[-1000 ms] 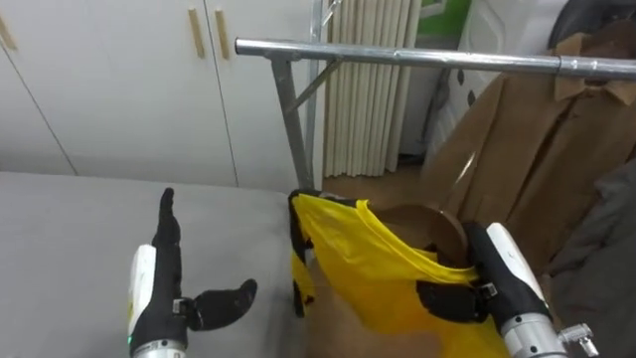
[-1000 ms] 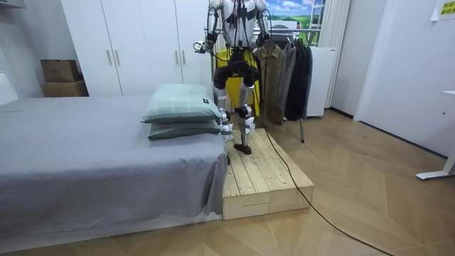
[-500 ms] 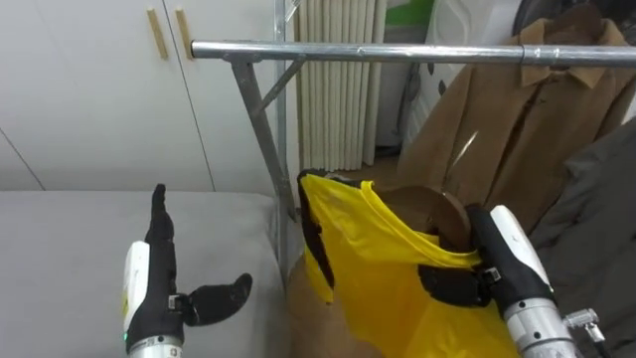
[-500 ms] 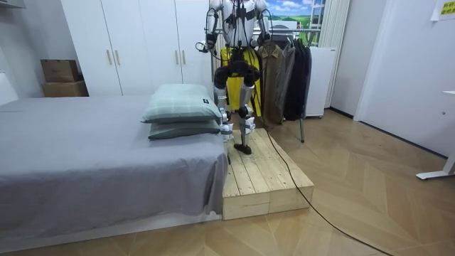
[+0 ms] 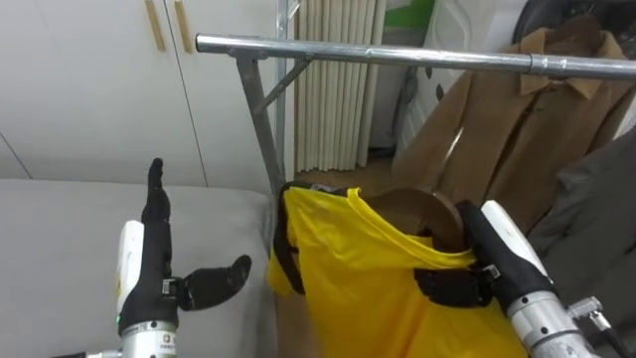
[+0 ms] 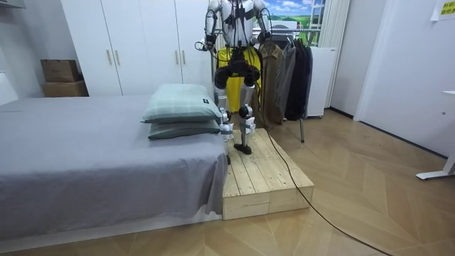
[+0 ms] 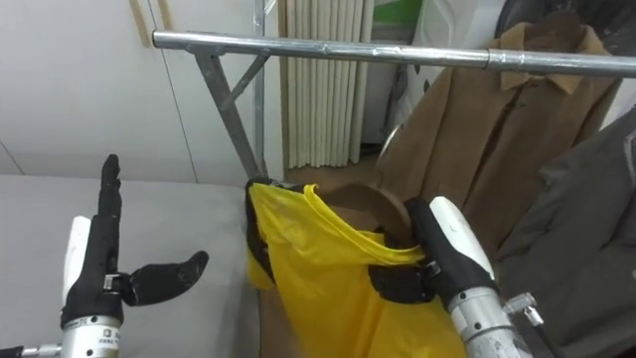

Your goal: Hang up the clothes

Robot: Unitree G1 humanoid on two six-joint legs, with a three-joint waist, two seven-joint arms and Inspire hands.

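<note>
A yellow garment (image 5: 368,283) hangs from my right hand (image 5: 455,285), which is shut on its upper edge, well below the metal rail (image 5: 397,57) of the clothes rack. Something black (image 5: 283,261) shows at the garment's left edge. My left hand (image 5: 149,268) is raised to the left of the garment, apart from it, open with straight fingers and the thumb spread. In the room view I stand on a wooden platform (image 6: 266,178) facing the rack, the yellow garment (image 6: 229,58) in front of me.
A brown coat (image 5: 497,139) and a dark grey garment (image 5: 606,199) hang on the rail's right part. The rack's slanted leg (image 5: 260,129) stands just left of the yellow garment. A grey bed (image 5: 60,219) lies at the left, with white wardrobe doors (image 5: 79,89) behind it.
The head camera has shifted, so the rail sits differently in the picture. The yellow garment's left edge has swung slightly left. Both hands keep their posture.
</note>
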